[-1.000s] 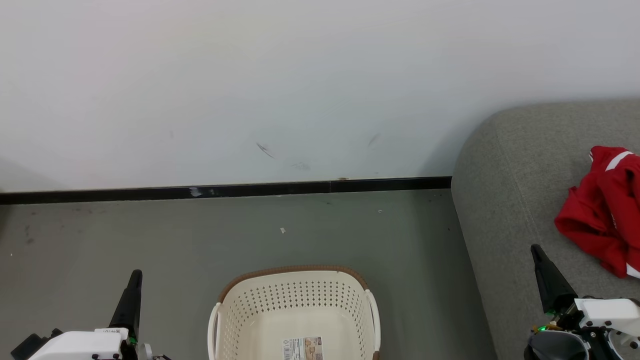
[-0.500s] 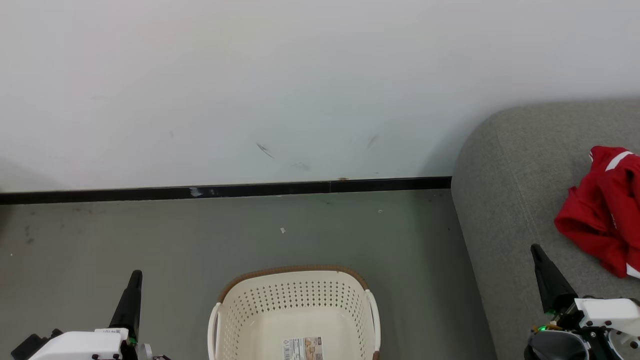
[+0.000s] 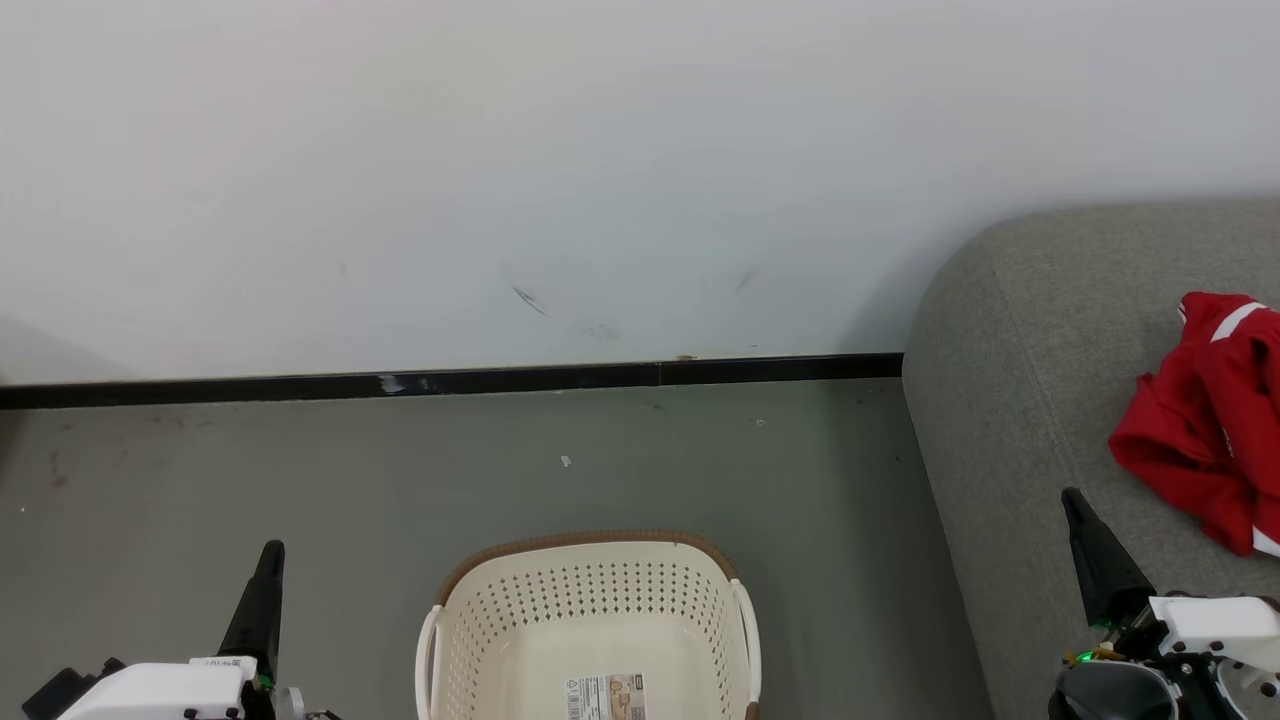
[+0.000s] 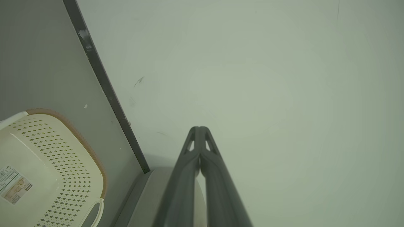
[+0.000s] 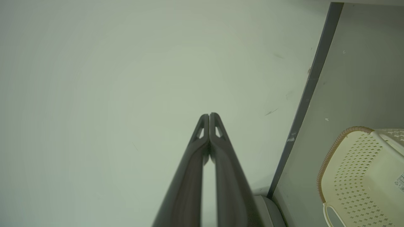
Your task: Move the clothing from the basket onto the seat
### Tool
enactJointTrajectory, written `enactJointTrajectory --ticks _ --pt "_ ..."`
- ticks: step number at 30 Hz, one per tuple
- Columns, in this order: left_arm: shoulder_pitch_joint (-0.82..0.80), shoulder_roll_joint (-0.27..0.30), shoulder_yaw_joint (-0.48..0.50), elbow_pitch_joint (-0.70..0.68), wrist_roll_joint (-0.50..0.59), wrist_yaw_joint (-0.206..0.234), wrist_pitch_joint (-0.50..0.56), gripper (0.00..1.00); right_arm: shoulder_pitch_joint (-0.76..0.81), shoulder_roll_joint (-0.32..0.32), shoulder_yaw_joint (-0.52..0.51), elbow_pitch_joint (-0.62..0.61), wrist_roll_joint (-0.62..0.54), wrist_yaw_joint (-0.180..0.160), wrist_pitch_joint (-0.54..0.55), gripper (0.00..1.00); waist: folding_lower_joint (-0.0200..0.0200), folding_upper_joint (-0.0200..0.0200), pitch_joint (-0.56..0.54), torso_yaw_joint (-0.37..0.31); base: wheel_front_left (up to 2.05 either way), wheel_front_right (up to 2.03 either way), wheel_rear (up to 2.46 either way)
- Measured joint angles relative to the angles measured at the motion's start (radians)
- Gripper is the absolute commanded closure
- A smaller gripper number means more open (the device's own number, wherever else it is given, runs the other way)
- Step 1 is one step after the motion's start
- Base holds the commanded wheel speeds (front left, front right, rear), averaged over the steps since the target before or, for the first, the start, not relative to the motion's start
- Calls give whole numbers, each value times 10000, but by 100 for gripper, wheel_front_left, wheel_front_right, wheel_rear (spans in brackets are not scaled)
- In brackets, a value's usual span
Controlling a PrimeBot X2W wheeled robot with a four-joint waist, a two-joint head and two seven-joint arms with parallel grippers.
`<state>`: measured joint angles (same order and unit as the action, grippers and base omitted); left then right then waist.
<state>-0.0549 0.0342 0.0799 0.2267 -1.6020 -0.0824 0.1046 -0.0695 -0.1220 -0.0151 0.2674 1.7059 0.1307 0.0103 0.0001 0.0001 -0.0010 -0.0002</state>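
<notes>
The cream perforated basket [image 3: 590, 610] with a brown rim stands on the floor at the bottom centre, holding nothing but a label at its bottom. Red clothing [image 3: 1210, 430] with white trim lies crumpled on the grey-green seat [image 3: 1010, 400] at the right. My left gripper [image 3: 270, 552] is at the lower left, shut and holding nothing, left of the basket. My right gripper [image 3: 1072, 497] is at the lower right over the seat's front part, shut and holding nothing, apart from the clothing. Both wrist views show the fingertips pressed together, left gripper [image 4: 199, 128] and right gripper [image 5: 209, 115], with the basket [image 4: 47, 164] [image 5: 363, 170] off to the side.
A white wall [image 3: 600, 170] with a black baseboard [image 3: 450, 382] runs behind the grey floor [image 3: 300, 470]. The floor between basket and wall is open, with small specks on it.
</notes>
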Motion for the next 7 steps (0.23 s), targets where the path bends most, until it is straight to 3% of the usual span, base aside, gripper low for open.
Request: enactJointTrajectory --ticks 7 --pt "-1 0 0 4 0 -4 0 100 0 -2 4 0 0 0 0 100 0 0 0 0 0 0 0"
